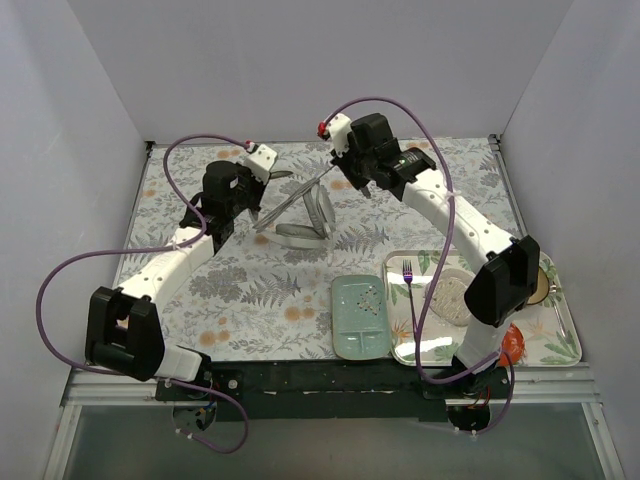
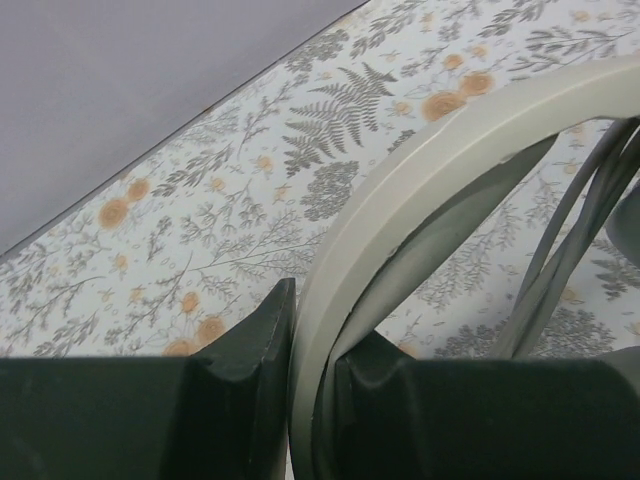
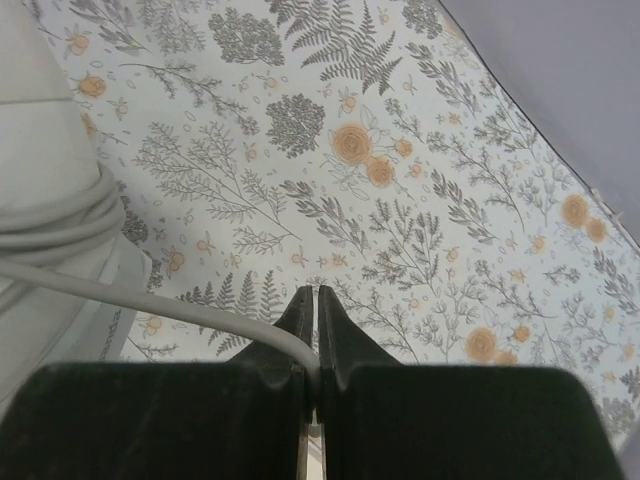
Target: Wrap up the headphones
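Note:
The white-and-grey headphones (image 1: 300,215) are held up over the middle back of the table. My left gripper (image 1: 252,212) is shut on their wide headband (image 2: 400,190), which runs up between the jaws in the left wrist view. The thin grey cord (image 1: 300,193) runs taut from the headphones to my right gripper (image 1: 352,186). My right gripper (image 3: 316,300) is shut on the cord (image 3: 180,310). Several turns of cord (image 3: 50,225) lie round the headphones at the left of the right wrist view, and also show at the right of the left wrist view (image 2: 570,250).
A green divided tray (image 1: 360,315) lies at the front middle. A floral tray (image 1: 560,345) at the front right holds a purple fork (image 1: 410,280), a sponge-like pad (image 1: 450,295) and small items. Purple robot cables (image 1: 190,150) loop over both arms. White walls enclose the table.

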